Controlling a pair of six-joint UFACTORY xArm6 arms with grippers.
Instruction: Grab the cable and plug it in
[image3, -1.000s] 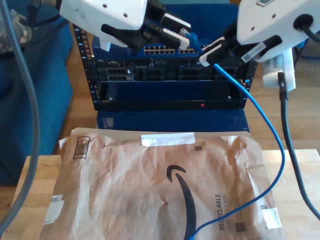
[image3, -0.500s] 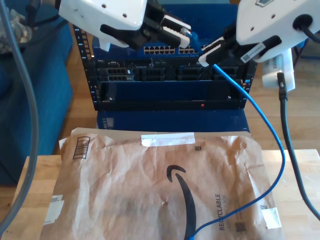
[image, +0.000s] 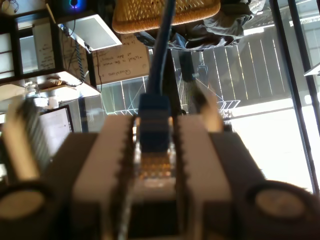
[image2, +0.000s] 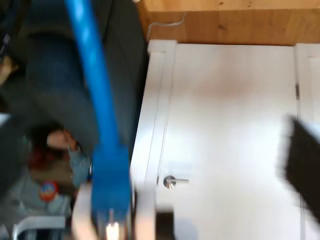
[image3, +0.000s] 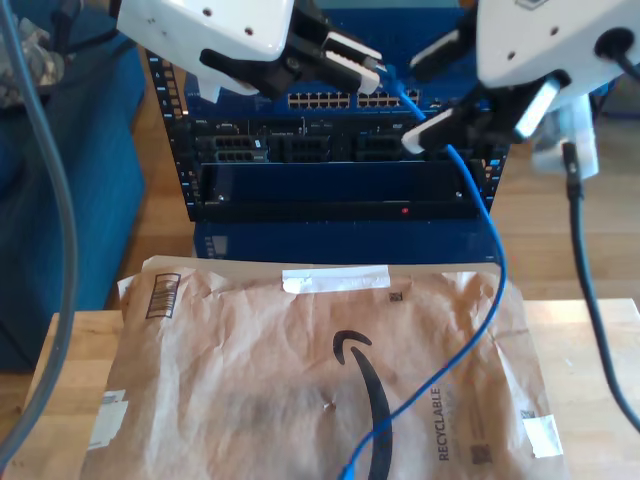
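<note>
Materials and finishes across the rack, tabletop and arms

The cable has a smooth, slightly glossy bright-blue plastic jacket; its plug wears a matt blue boot over a clear plastic tip with gold-coloured contacts. My first claw has pale ribbed plastic pads. The arm shells are glossy white plastic. A crinkled matt brown paper mailer, patched with white tape, lies on the pale, smooth-finished wooden tabletop. The equipment rack is dark matt metal with blue panels. The door is smooth white-painted, with a shiny metal handle.
</note>
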